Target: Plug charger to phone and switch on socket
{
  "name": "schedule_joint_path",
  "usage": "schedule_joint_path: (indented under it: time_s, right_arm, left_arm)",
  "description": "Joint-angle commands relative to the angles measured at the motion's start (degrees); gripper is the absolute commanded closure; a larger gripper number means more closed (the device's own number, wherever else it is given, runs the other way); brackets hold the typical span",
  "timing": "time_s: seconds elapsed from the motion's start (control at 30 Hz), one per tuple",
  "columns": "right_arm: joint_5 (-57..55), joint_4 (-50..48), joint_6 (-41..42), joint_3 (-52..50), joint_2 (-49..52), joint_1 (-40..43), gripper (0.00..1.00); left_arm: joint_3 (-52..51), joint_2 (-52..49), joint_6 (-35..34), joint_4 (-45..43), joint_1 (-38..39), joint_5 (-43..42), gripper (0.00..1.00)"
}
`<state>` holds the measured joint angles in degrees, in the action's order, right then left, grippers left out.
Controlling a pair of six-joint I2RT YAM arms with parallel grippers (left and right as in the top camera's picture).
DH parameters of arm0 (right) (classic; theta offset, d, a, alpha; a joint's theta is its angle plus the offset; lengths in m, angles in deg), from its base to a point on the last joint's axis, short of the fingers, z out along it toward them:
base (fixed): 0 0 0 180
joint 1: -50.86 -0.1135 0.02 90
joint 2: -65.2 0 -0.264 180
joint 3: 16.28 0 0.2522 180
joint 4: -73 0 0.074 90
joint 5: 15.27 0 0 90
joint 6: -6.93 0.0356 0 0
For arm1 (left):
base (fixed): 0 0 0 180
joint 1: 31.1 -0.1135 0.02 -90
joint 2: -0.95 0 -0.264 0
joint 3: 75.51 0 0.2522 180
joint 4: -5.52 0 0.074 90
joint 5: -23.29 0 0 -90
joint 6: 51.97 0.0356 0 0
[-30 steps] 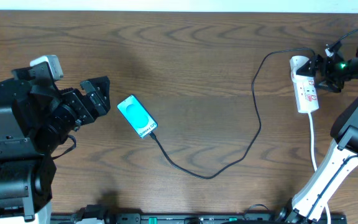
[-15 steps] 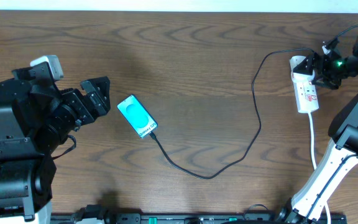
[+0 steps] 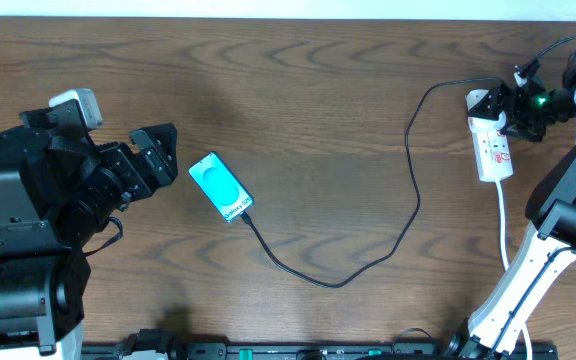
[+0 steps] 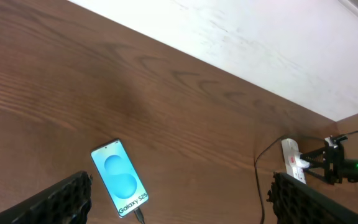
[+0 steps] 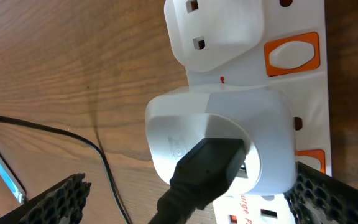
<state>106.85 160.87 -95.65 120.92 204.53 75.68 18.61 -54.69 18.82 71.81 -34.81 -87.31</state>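
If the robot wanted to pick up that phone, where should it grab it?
Probably pinch the phone across its two long edges, from straight above: it lies flat, screen up, and its narrow width is easiest to span. Grip mid-length, clear of the lower end where the charger cable meets it.

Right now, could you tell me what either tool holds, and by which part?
Nothing: the left tool and the right tool both stand open, gripping nothing.

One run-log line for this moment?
charger tip: at phone bottom edge | left gripper: open, apart from phone | right gripper: open, at socket
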Motion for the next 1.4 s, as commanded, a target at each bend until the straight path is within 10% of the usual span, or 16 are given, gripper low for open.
schedule_joint_path:
  time_s: [0.0, 1.37]
  right_arm:
    - [0.8, 0.3, -0.8, 0.9, 0.2, -0.9, 0.01]
    - [0.8, -1.7, -0.8, -5.1, 0.5, -1.4, 0.01]
  left_arm:
    - [0.7, -0.1, 1.2, 0.2, -0.1, 0.8, 0.08]
    - [0.7, -0.1, 1.2, 0.6, -0.1, 0.8, 0.08]
